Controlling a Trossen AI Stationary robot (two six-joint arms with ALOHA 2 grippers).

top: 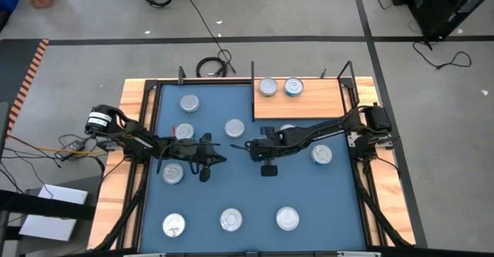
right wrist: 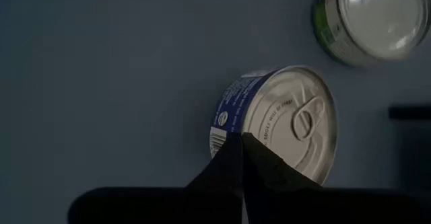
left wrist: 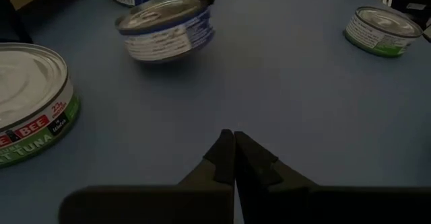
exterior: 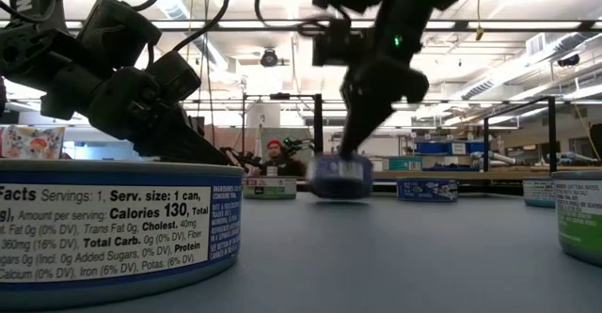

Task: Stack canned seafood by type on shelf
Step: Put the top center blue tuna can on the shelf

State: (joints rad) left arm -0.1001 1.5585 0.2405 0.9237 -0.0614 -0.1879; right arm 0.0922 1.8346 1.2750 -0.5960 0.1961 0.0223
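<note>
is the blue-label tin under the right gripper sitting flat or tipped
Tipped. In the left wrist view the blue-label tin sits slanted, one edge lifted off the blue mat; the right gripper, shut, touches its rim.

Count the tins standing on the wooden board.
2. One tin and a second tin stand side by side at the wooden board's left end. The right arm covers a strip of its near edge, so another may be hidden.
</note>
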